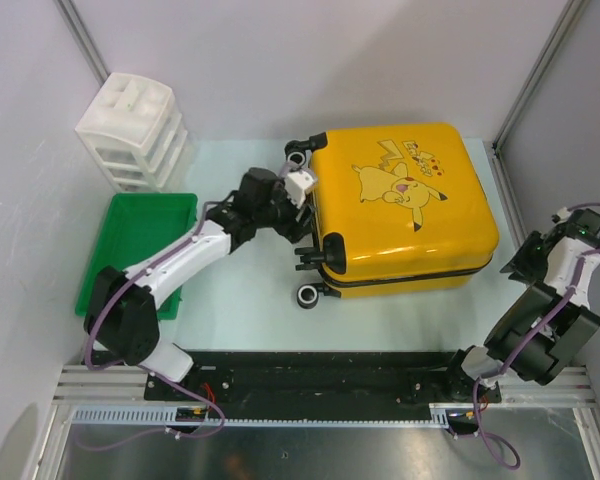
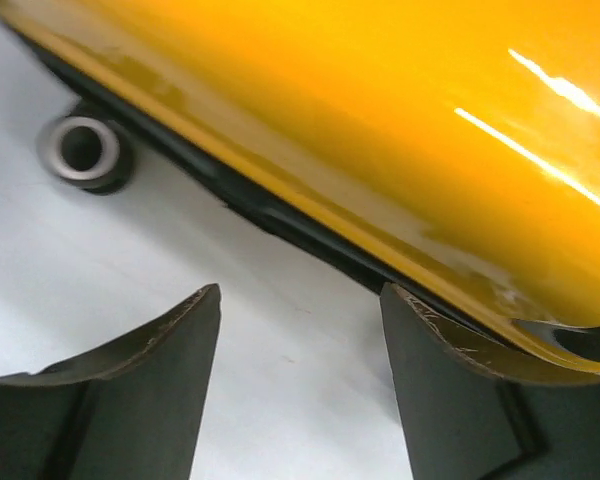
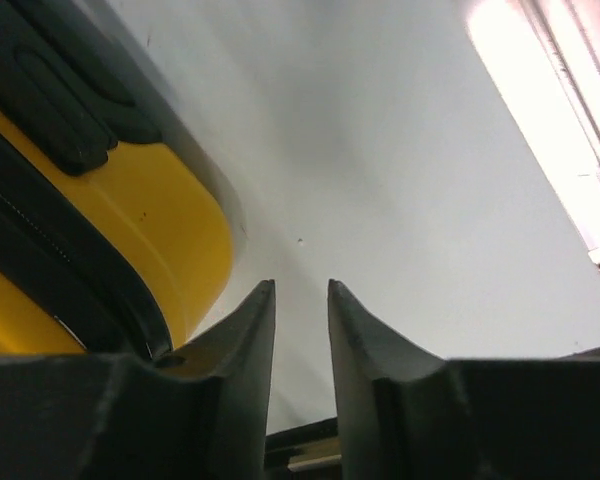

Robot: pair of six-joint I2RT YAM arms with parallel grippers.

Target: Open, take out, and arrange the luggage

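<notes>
The luggage [image 1: 405, 205], a bright-yellow hard-shell suitcase with a Pikachu print, lies flat and closed on the table, wheels [image 1: 310, 296] facing left. My left gripper [image 1: 305, 222] is open and empty at the suitcase's left side between the wheels. In the left wrist view [image 2: 300, 300] the yellow shell [image 2: 380, 120], its black zipper trim and one wheel [image 2: 80, 150] fill the top; the right finger [image 2: 450, 390] is close under the trim. My right gripper [image 1: 517, 265] sits off the suitcase's right front corner. In the right wrist view [image 3: 302, 290] its jaws stand a narrow gap apart and empty, beside the yellow corner [image 3: 170, 230].
A green plastic tray [image 1: 140, 240] lies at the left, under the left arm. A white plastic drawer unit [image 1: 135, 130] stands at the back left. Enclosure walls and metal posts close in the back and both sides. The black arm rail [image 1: 310, 375] runs along the near edge.
</notes>
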